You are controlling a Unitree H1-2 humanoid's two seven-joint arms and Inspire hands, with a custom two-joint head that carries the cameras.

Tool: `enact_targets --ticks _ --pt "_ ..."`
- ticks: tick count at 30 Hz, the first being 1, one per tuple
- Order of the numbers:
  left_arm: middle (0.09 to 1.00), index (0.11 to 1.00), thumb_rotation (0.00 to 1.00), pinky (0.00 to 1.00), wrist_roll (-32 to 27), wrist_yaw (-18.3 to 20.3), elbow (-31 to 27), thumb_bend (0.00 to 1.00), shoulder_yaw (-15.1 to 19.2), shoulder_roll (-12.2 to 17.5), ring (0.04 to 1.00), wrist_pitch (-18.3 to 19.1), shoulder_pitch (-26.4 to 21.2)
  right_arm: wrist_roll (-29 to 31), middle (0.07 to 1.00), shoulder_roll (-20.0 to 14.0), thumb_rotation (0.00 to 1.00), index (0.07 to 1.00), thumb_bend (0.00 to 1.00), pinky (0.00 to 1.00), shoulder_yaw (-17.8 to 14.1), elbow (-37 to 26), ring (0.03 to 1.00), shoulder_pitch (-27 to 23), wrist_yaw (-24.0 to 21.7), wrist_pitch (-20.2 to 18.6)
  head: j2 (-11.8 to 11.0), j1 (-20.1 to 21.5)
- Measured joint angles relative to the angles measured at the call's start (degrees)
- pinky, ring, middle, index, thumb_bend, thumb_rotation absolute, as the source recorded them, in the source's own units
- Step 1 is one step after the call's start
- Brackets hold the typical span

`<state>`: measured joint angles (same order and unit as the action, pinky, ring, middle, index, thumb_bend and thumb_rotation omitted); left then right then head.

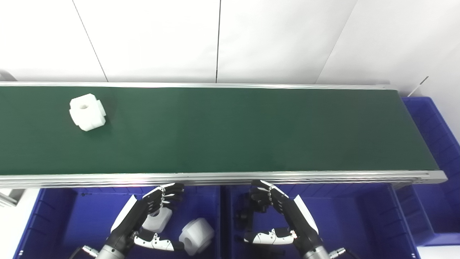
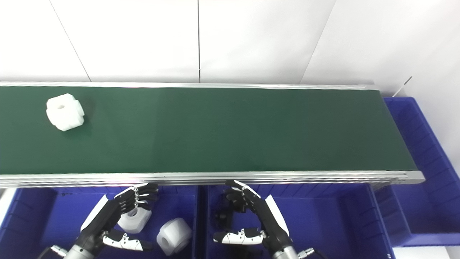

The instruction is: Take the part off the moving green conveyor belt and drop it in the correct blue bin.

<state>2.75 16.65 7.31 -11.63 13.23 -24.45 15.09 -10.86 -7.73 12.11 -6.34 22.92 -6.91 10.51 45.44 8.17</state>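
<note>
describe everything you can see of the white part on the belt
The white part is a chunky block that looks like matte plastic, with notched corners that give it a cross-like outline and a round hole in its top face. It rests flat, hole upward, on the green conveyor belt at its far left, closer to the back rail. Nothing but the belt touches it; both hands are down over the bins.

White part [image 1: 87, 112] — belt's [image 1: 233, 129] left end
</note>
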Motion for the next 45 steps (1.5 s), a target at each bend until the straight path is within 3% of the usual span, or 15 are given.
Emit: enact_targets --ticks 9,15,22,27,36,40,45 --pt "0.780 0.776 0.12 0.62 -2.70 0.06 -0.85 0.88 0.65 -0.27 0.717 -0.04 0.79 -0.41 0.781 0.00 0.21 0.837 0.88 0.74 0.07 -0.01 0.763 0.17 0.00 0.00 -0.70 -1.93" --pt "0.784 0.774 0.12 0.63 -10.19 1.05 -7.67 0.85 3.33 -2.63 0.731 -0.29 3.98 -0.26 0.782 -0.01 0.19 0.841 0.88 0.76 0.12 -0.02 0.765 0.43 -0.02 0.01 -0.88 -1.93" --pt "0.803 0.774 0.14 0.63 -10.48 2.16 -16.18 0.79 3.34 -3.02 0.747 -0.03 4.03 -0.40 0.781 -0.34 0.21 0.842 0.87 0.75 0.11 0.10 0.765 0.42 0.02 0.04 -2.37 -5.18" --pt "0.806 0.786 0.11 0.63 -10.36 1.65 -20.79 0.79 4.04 -3.02 0.748 0.94 0.74 -0.35 0.782 -0.68 0.20 0.845 0.87 0.75 0.09 0.85 0.760 0.27 0.02 0.25 -2.81 -5.97" --pt "0.841 0.816 0.15 0.70 -12.03 1.50 -26.32 0.77 6.38 -0.03 0.800 13.11 -5.53 -0.15 0.774 -0.71 0.22 0.843 0.88 0.74 -0.07 3.31 0.750 -0.46 0.13 2.31 -3.69 -8.61" --pt "0.880 0.854 0.23 0.77 -6.34 0.95 -26.63 0.77 7.70 1.00 0.844 15.75 -8.82 -0.20 0.770 -0.69 0.23 0.841 0.88 0.74 -0.17 4.25 0.749 -0.90 0.27 2.80 -4.04 -9.32" --pt "0.924 0.885 0.24 0.80 -0.53 0.68 -27.63 0.78 9.28 3.33 0.883 21.81 -14.82 -0.20 0.772 -0.65 0.22 0.844 0.87 0.74 -0.11 4.53 0.750 -1.56 0.27 2.83 -4.66 -9.40"
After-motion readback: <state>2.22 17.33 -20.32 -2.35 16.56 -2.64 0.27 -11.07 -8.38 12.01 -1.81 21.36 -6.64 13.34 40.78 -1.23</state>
